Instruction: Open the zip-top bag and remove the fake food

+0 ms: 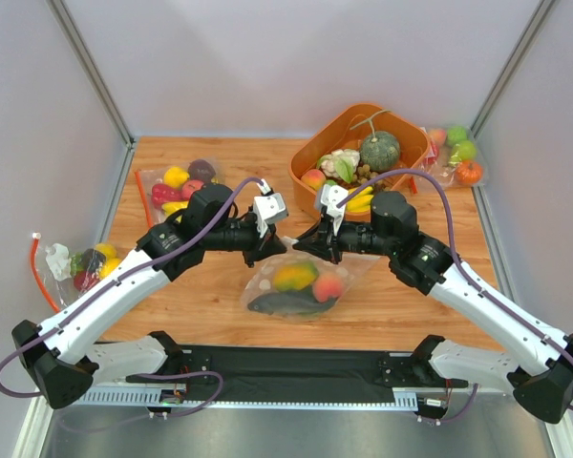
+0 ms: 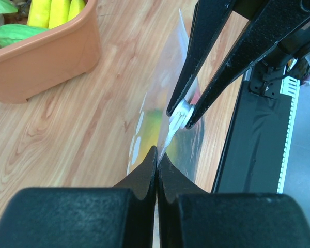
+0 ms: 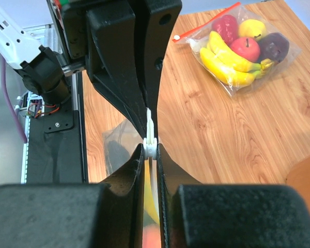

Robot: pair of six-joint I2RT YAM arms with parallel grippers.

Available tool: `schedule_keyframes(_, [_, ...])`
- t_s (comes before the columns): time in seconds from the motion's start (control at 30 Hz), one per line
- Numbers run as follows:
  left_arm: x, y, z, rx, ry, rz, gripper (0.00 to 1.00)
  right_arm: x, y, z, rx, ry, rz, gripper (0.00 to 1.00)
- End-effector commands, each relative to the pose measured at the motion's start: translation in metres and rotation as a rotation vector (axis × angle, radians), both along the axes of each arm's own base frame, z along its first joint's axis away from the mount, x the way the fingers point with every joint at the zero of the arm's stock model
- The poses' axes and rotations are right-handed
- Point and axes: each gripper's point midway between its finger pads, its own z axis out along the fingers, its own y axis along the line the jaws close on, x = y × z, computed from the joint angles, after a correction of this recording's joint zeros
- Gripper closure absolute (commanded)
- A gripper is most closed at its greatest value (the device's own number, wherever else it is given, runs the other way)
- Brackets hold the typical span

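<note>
The polka-dot zip-top bag (image 1: 301,286) hangs between my two grippers above the table centre, with the mango (image 1: 294,277), peach (image 1: 327,287) and dark green vegetable (image 1: 286,304) inside. My left gripper (image 1: 259,254) is shut on the bag's top edge (image 2: 168,138). My right gripper (image 1: 310,244) is shut on the white zipper slider (image 3: 151,146), which also shows in the left wrist view (image 2: 183,114). The two grippers' fingertips nearly meet over the bag's top strip.
An orange basket (image 1: 315,153) with a grey-green pumpkin (image 1: 380,150) and bananas stands at the back right. Plain bags of fruit lie at the back left (image 1: 177,186), far left (image 1: 81,265) and far right (image 1: 458,153). A black mat (image 1: 296,367) runs along the near edge.
</note>
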Motion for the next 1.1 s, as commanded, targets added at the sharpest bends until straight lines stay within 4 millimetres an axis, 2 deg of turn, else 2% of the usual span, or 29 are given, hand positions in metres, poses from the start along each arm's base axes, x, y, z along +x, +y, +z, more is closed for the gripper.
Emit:
schedule_keyframes(0.0, [0.003,0.005,0.014,-0.028,-0.048,0.011,1.00,0.004,-0.009,-0.004,-0.030,-0.026,-0.039,1.00])
schedule_keyframes(0.27, [0.025,0.019,0.009,0.019,-0.060,0.132,1.00,0.007,-0.015,-0.007,-0.045,-0.030,-0.072,1.00])
schedule_keyframes(0.77, [0.080,0.059,-0.007,0.121,-0.062,0.448,1.00,0.007,-0.023,-0.012,-0.047,-0.009,-0.116,1.00])
schedule_keyframes(1.07, [0.113,0.100,-0.012,0.166,-0.070,0.695,1.00,0.004,-0.030,-0.021,-0.066,0.011,-0.138,1.00])
